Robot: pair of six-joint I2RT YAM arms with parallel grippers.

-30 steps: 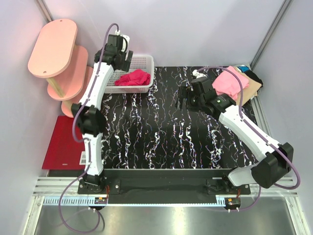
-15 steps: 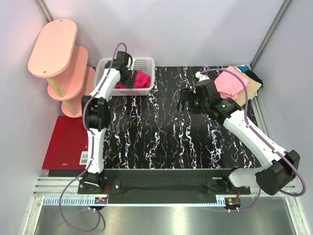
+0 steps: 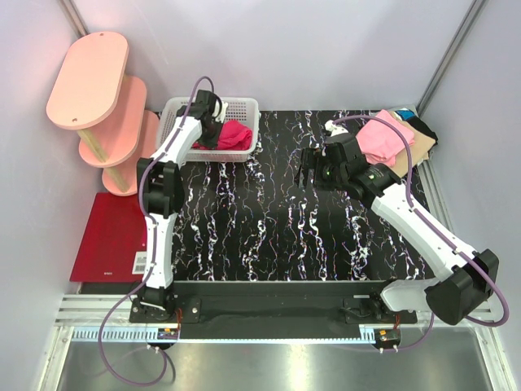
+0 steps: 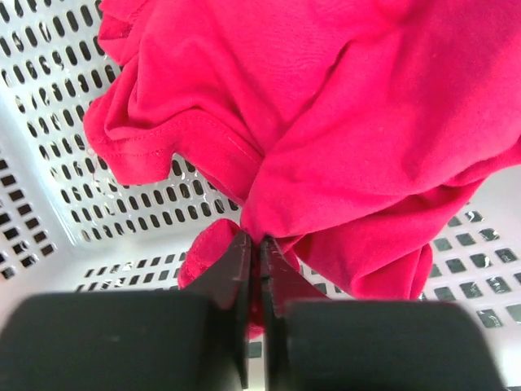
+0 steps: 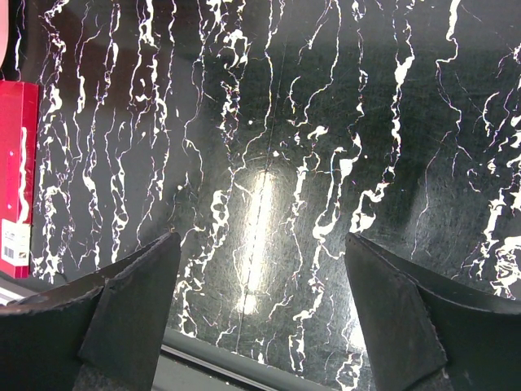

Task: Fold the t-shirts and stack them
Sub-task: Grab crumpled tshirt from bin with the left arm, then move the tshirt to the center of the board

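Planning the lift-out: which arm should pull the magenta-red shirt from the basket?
Left: left gripper is shut on the magenta-red cloth t-shirt in the white plastic mesh basket; right gripper hangs open elsewhere.

This is a robotics lab test cell, not a home or a shop. Two white robot arms, the left arm [image 3: 165, 159] and the right arm [image 3: 411, 216], are bolted side by side to a black base bar [image 3: 269, 308] at the near edge, in front of bare aluminium rails [image 3: 269, 324]. Plain pale walls [image 3: 309, 49] with metal frame bars [image 3: 446, 53] box in the black marble-patterned tabletop [image 3: 269, 236]. The few things around it look like staged props: a pink tiered shelf [image 3: 88, 77], a dark red mat [image 3: 106, 240], a white mesh basket [image 3: 242, 106] holding a magenta-red t-shirt [image 3: 234, 134], and a pile of folded t-shirts [image 3: 383, 138] in the far right corner.
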